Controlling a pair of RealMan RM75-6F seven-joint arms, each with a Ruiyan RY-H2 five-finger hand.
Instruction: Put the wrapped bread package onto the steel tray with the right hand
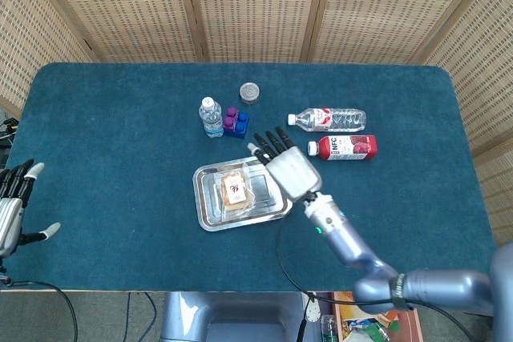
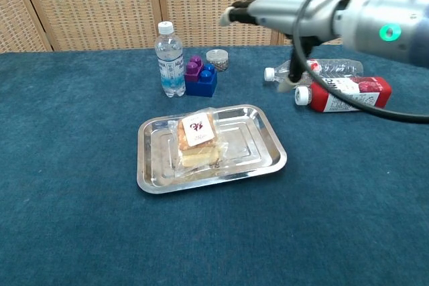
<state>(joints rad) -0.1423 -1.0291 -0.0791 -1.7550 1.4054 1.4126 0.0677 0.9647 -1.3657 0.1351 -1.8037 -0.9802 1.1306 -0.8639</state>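
The wrapped bread package lies flat inside the steel tray, label up, with nothing touching it. My right hand hovers above the tray's right side, raised off it, fingers spread and empty. My left hand stays at the far left table edge, fingers apart, holding nothing; only the head view shows it.
Behind the tray stand a small water bottle, blue and purple blocks and a small round tin. A clear bottle and a red juice bottle lie on the right.
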